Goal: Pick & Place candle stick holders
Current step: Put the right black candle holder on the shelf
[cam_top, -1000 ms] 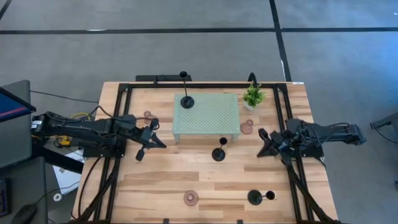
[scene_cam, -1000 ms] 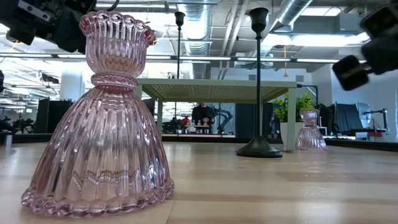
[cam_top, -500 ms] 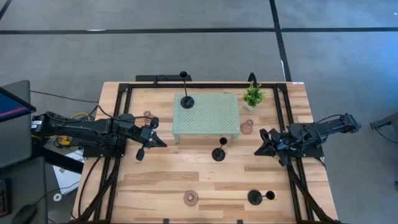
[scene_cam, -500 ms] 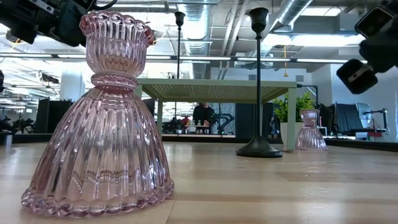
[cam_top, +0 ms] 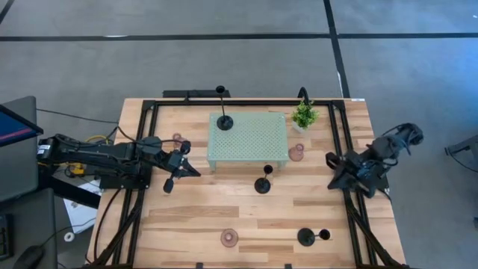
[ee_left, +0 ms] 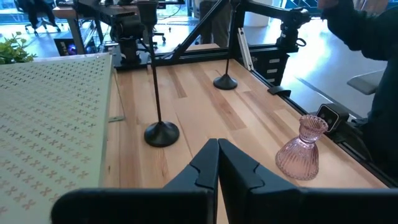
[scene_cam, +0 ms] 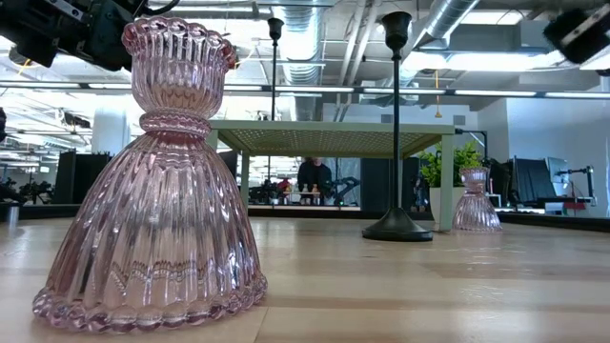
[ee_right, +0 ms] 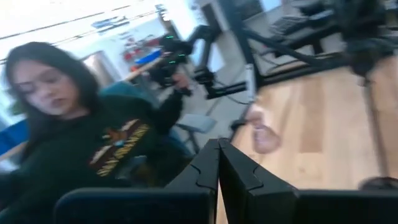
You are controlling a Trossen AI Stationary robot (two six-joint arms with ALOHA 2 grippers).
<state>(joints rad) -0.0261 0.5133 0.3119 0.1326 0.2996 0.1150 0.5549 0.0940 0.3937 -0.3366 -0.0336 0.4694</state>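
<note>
Three black candle stick holders show in the high view. One (cam_top: 224, 122) stands on the pale green tray (cam_top: 258, 146), one (cam_top: 263, 184) stands just in front of the tray, and one (cam_top: 305, 237) is near the front right. Pink glass holders stand left of the tray (cam_top: 178, 139), right of it (cam_top: 296, 153) and near the front edge (cam_top: 229, 238). My left gripper (cam_top: 196, 173) hovers shut, left of the tray. My right gripper (cam_top: 331, 179) is shut and raised by the table's right side. Neither holds anything.
A small green potted plant (cam_top: 304, 115) stands at the tray's far right corner. Black frame rails (cam_top: 142, 149) run along the table's left, far and right sides. A person (ee_right: 74, 124) sits beyond the table's edge in the right wrist view. Bare wood lies between tray and front edge.
My right gripper has risen, climbing toward the top of the low view. It has also drawn back toward the table's right edge while the arm swung round and the wrist turned. It stays shut. No holder has moved.
</note>
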